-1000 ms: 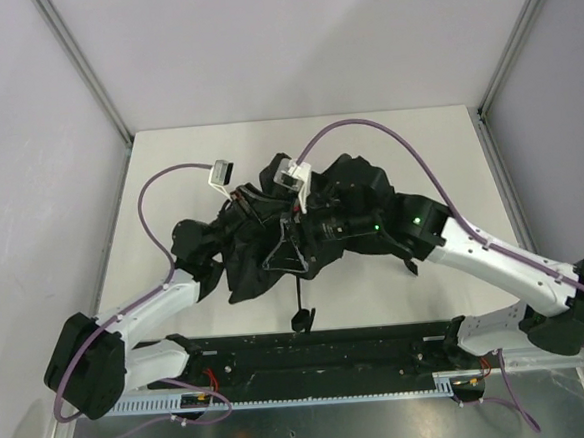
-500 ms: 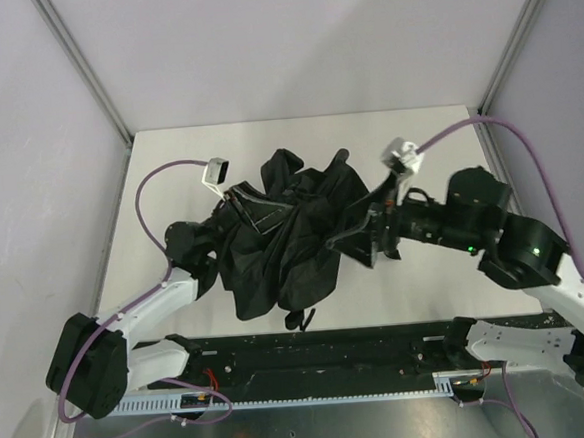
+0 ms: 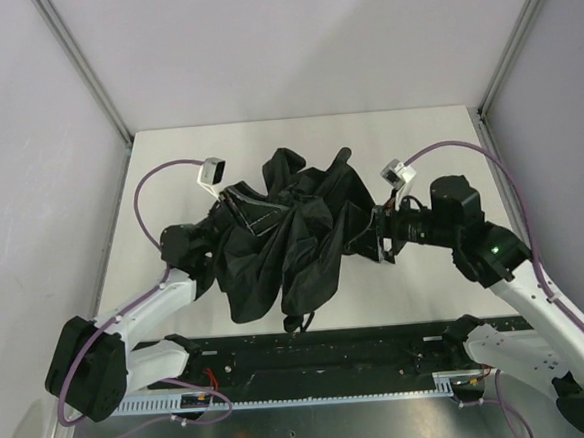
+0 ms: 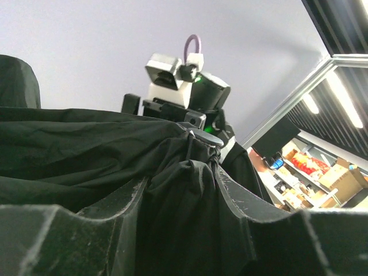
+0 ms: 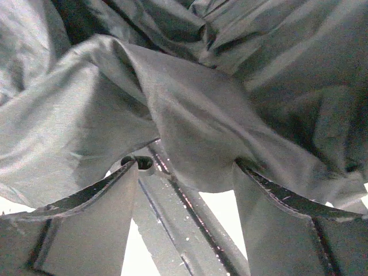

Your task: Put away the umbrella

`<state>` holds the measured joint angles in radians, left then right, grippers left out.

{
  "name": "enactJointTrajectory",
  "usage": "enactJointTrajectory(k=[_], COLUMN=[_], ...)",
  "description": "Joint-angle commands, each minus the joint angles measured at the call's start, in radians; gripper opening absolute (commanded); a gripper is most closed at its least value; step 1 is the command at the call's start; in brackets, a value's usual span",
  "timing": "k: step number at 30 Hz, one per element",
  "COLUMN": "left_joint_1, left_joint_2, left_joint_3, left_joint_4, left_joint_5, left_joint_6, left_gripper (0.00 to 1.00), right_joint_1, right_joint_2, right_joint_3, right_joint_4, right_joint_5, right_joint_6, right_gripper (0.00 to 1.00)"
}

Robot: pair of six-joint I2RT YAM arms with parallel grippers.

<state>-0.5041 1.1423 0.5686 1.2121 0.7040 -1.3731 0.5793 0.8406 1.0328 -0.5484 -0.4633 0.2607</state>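
1. Little of the job looked done: the umbrella (image 3: 283,240) hung as a loose black bundle above the middle of the table (image 3: 167,158), between the two arms. Its canopy (image 4: 86,149) was slack, neither rolled nor strapped.
2. We judged that gathering the panels, wrapping them tight and stowing the bundle were all left to do.
3. The left gripper (image 4: 183,178), at the bundle's left side, pinched a thick bunch of canopy that filled its gap.
4. The right gripper (image 5: 188,167), at the bundle's right side, had its jaws apart with a fold between them and the table's frame rail behind. We could not tell whether they pinched anything.
5. The canopy was thin, matte and creased into soft ridges. The rail was straight, grooved metal. The fingers (image 5: 86,224) were hard, scuffed, with wavy inner edges.
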Motion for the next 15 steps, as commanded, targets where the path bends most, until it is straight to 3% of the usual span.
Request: enactJointTrajectory(k=[1,6,15], left_joint_1=[0.003,-0.027,-0.075], left_joint_2=[-0.047,-0.057,-0.060], left_joint_3=[0.033,0.037,0.055], left_joint_4=[0.120,0.125,0.120], left_joint_5=[-0.001,0.002,0.012], left_joint_6=[-0.048,-0.035,0.025], left_gripper=[0.00,0.00,0.00], right_joint_1=[0.017,0.071,0.137], right_joint_2=[-0.004,0.048,0.109], right_joint_3=[-0.052,-0.064,-0.058], right_joint_4=[0.246,0.455,0.666], right_joint_5=[-0.191,-0.301,-0.341], right_joint_6=[-0.012,0.028,0.124], right_gripper=[0.75,0.89,0.99])
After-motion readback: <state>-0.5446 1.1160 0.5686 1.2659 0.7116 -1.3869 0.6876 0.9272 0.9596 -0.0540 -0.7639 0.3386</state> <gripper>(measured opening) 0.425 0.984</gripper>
